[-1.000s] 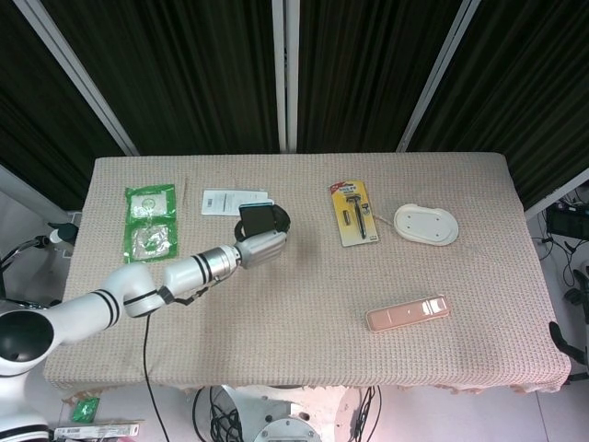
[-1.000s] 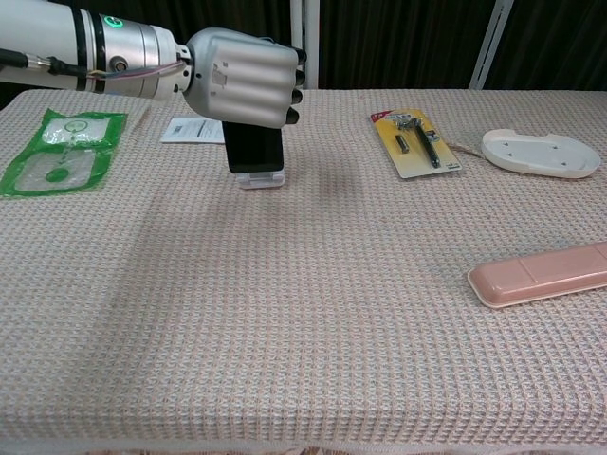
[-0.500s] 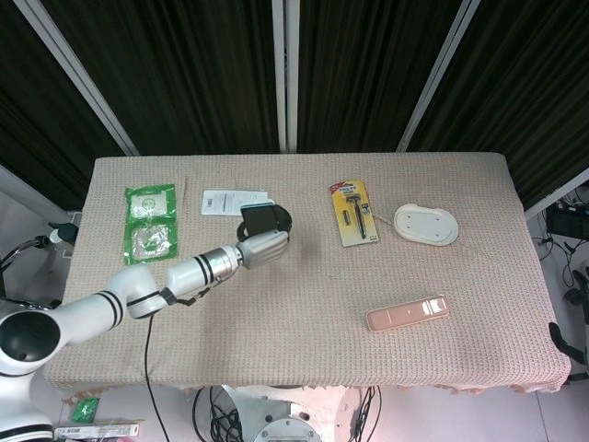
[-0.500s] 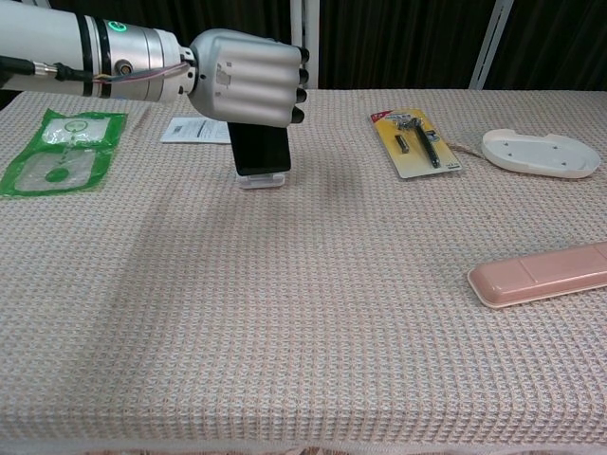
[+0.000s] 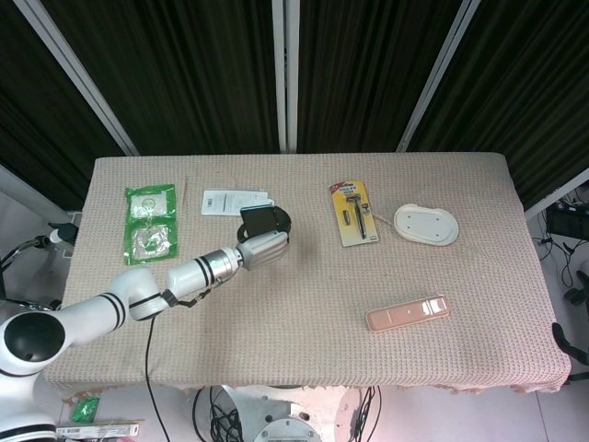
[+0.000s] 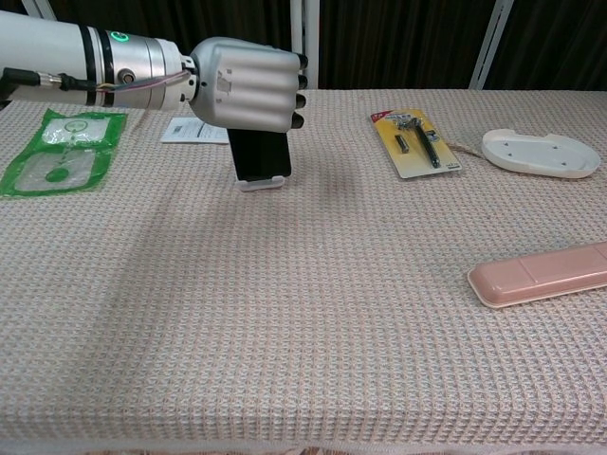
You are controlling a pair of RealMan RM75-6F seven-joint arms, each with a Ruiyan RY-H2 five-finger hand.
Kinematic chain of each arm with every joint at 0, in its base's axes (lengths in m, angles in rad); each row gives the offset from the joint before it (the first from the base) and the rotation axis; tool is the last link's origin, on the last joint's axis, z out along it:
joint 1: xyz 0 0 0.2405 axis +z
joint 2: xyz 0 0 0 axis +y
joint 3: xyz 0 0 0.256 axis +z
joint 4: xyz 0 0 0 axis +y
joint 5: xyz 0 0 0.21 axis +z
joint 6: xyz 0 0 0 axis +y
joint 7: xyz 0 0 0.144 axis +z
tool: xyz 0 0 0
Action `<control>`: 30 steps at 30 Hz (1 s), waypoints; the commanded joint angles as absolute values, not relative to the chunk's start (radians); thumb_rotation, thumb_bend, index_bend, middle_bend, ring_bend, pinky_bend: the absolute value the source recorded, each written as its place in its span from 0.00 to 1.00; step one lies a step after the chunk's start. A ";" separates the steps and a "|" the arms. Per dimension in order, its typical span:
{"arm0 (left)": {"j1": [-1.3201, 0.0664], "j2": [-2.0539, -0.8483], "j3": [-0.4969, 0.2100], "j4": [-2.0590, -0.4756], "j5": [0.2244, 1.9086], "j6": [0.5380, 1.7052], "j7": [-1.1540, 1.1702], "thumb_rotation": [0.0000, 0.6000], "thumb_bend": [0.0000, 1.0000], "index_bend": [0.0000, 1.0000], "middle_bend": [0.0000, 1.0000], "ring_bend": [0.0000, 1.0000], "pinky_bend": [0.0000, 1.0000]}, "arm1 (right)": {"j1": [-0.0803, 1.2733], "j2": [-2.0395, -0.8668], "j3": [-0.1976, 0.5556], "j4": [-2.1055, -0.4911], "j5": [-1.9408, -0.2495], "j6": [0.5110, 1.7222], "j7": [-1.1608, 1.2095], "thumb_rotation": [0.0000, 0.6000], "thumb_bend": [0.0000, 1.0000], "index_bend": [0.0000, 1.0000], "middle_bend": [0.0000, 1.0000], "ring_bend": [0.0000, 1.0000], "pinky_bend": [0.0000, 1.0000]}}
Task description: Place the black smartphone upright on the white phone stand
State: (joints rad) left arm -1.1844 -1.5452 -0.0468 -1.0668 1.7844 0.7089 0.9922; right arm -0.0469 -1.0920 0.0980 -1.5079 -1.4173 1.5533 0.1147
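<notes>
The black smartphone (image 6: 260, 154) stands upright, its lower edge in the lip of the white phone stand (image 6: 262, 182) at the table's back left. My left hand (image 6: 248, 83) is wrapped over the phone's upper part and holds it; the fingers hide the top of the phone. From the head view the left hand (image 5: 264, 248) sits just in front of the smartphone (image 5: 261, 219), and the stand is mostly hidden beneath them. My right hand is partly in sight at the right edge of the head view.
A green packet (image 6: 60, 148) and a white leaflet (image 6: 194, 131) lie to the left of the stand. A carded razor (image 6: 414, 141), a white oval dish (image 6: 540, 153) and a pink flat case (image 6: 541, 273) lie to the right.
The left hand has shifted slightly with the phone; the phone's lower edge now sits squarely in the stand's lip.
</notes>
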 commanded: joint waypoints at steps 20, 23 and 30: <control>-1.181 -1.544 -0.061 -1.088 1.696 0.648 1.044 1.00 0.28 0.08 0.14 0.14 0.30 | -0.044 -1.097 0.101 -1.491 -1.408 1.535 0.127 1.00 0.26 0.00 0.00 0.00 0.00; -1.177 -1.542 -0.062 -1.095 1.686 0.653 1.051 1.00 0.26 0.07 0.11 0.12 0.28 | -0.043 -1.099 0.102 -1.488 -1.406 1.534 0.128 1.00 0.27 0.00 0.00 0.00 0.00; -1.172 -1.526 -0.058 -1.131 1.666 0.652 1.049 1.00 0.19 0.03 0.03 0.08 0.25 | -0.039 -1.100 0.104 -1.489 -1.409 1.531 0.128 1.00 0.27 0.00 0.00 0.00 0.00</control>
